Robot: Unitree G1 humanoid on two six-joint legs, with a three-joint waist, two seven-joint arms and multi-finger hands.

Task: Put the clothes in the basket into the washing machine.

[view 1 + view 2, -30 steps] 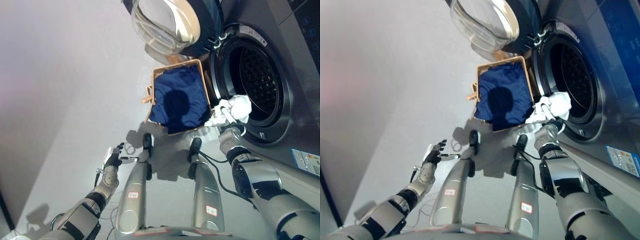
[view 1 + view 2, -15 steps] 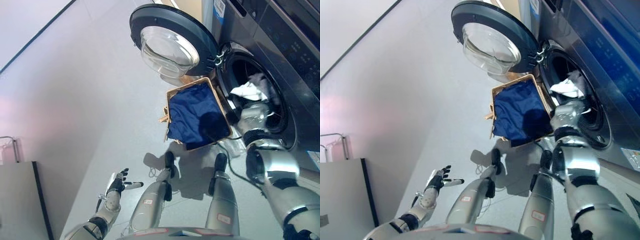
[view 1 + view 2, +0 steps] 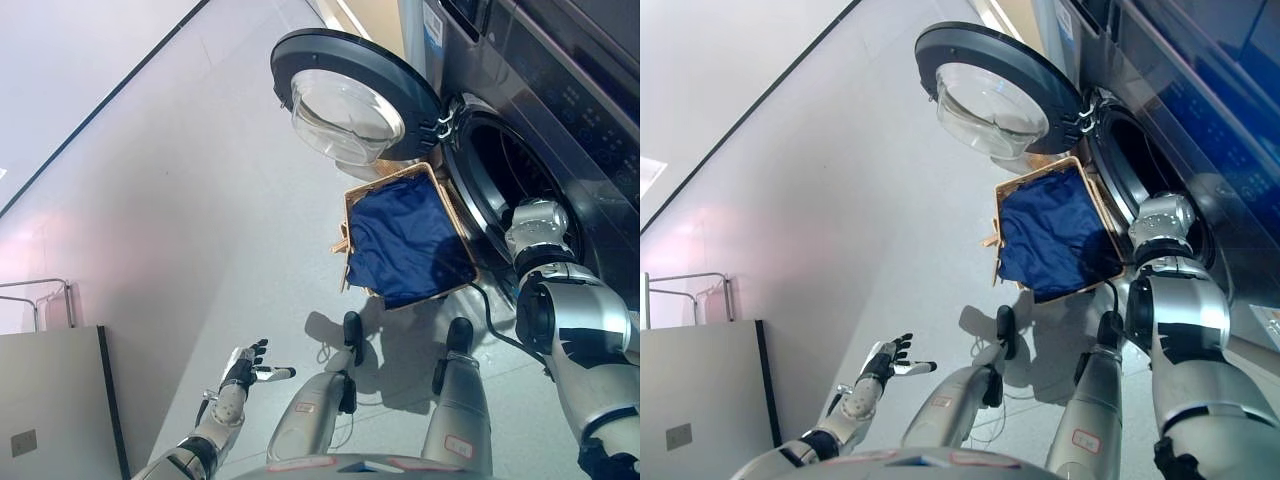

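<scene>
My right arm reaches into the drum opening of the washing machine, and my right hand is out of sight past the wrist inside the dark drum, so I cannot tell how those fingers stand. The round door hangs swung wide to the left of the opening, its glass bowl facing me, and its lower edge sits just above the far rim of the basket.

The wicker basket stands on the floor right against the machine's front, below the door and beside the drum's rim. A dark blue garment fills it (spread nearly corner to corner), lying inside the basket's walls.

My left hand hangs low at the left, well apart from the basket, fingers spread wide and loose, holding nothing, with one black-tipped finger pointing toward the right.

The pale grey floor lies open to the left of the basket and door, running out to a dark line along the wall's base. At the far lower left stands a grey cabinet with a metal rail above it, both well clear of my left hand.
</scene>
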